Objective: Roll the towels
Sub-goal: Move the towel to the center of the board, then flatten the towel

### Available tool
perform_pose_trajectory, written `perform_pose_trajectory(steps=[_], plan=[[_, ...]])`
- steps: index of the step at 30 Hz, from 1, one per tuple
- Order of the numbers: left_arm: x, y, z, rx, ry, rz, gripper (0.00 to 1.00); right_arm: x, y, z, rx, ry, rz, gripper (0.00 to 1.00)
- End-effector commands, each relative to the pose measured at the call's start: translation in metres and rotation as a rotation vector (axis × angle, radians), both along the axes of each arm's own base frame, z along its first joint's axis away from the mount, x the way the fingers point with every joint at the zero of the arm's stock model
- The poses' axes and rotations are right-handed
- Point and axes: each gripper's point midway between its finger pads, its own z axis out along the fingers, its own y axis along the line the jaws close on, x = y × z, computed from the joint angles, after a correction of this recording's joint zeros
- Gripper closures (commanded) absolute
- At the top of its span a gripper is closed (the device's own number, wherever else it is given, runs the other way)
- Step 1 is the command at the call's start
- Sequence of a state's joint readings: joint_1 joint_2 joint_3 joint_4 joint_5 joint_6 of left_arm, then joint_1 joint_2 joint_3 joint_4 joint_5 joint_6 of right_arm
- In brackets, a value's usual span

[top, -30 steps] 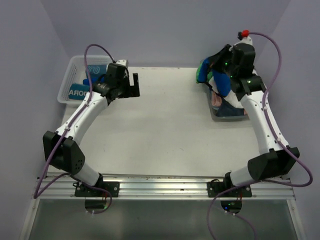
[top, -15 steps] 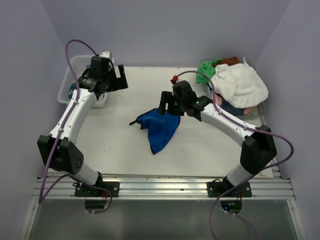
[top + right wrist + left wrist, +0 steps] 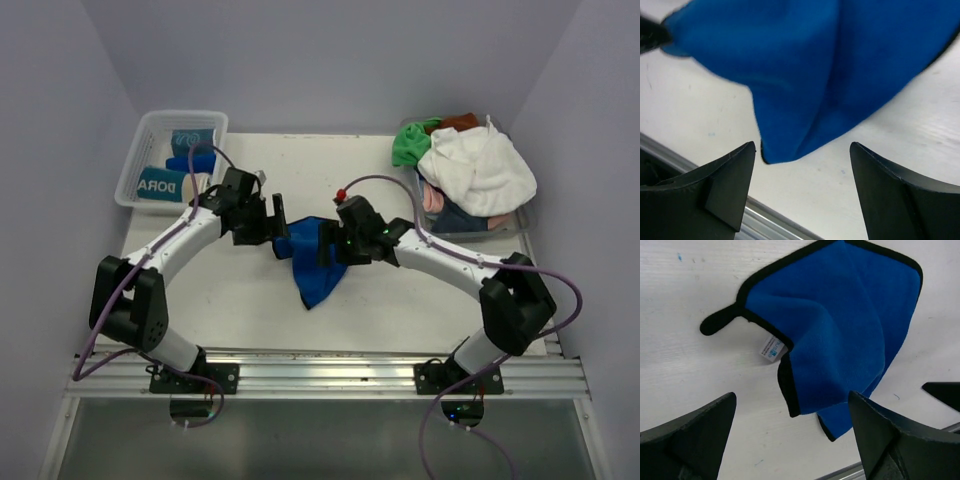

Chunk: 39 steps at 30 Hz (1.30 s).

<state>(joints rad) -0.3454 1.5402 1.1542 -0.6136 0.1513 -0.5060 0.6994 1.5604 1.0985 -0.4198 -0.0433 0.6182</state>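
A royal blue towel with black edging lies crumpled on the white table, mid-centre. My left gripper hovers open at its left edge. In the left wrist view the towel and its white tag lie ahead of the open left gripper, untouched. My right gripper stands open over the towel's right part. In the right wrist view the towel's tip lies between the spread jaws of the right gripper, apart from them. More towels, white and green, are heaped at the back right.
A clear mesh basket at the back left holds rolled towels, one teal with white lettering, one blue. The heap at the right fills a clear bin. A metal rail runs along the near table edge.
The right gripper carried the blue towel from the right bin to the table's middle, opened and let it go. The left arm swung from the basket to the towel's left edge.
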Motion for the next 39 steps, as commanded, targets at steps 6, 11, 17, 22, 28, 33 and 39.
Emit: perform_pose_trajectory(steps=[6,11,17,22,28,33,39], plan=[[0.016,-0.036,-0.012,-0.202,0.005,-0.021,0.14,-0.04,0.05,-0.043,-0.03,0.072,0.158,0.2],[0.01,-0.04,-0.026,-0.223,0.041,-0.039,0.53,-0.033,0.055,-0.063,-0.06,0.087,0.152,0.45],[0.022,-0.035,-0.01,-0.196,0.011,-0.031,1.0,0.002,0.042,-0.036,-0.118,-0.026,0.079,1.0],[0.071,-0.027,0.057,-0.231,-0.145,-0.007,1.0,0.088,0.002,0.043,-0.045,-0.188,-0.065,1.0],[0.112,-0.008,0.165,-0.265,-0.378,0.021,1.0,0.141,-0.028,0.159,-0.079,-0.446,-0.124,1.0],[0.094,0.006,0.187,-0.238,-0.394,0.036,1.0,0.122,-0.044,0.189,-0.068,-0.499,-0.131,1.0],[0.054,0.009,0.145,-0.25,-0.301,0.027,0.95,0.071,-0.06,0.131,-0.074,-0.366,-0.093,1.0]])
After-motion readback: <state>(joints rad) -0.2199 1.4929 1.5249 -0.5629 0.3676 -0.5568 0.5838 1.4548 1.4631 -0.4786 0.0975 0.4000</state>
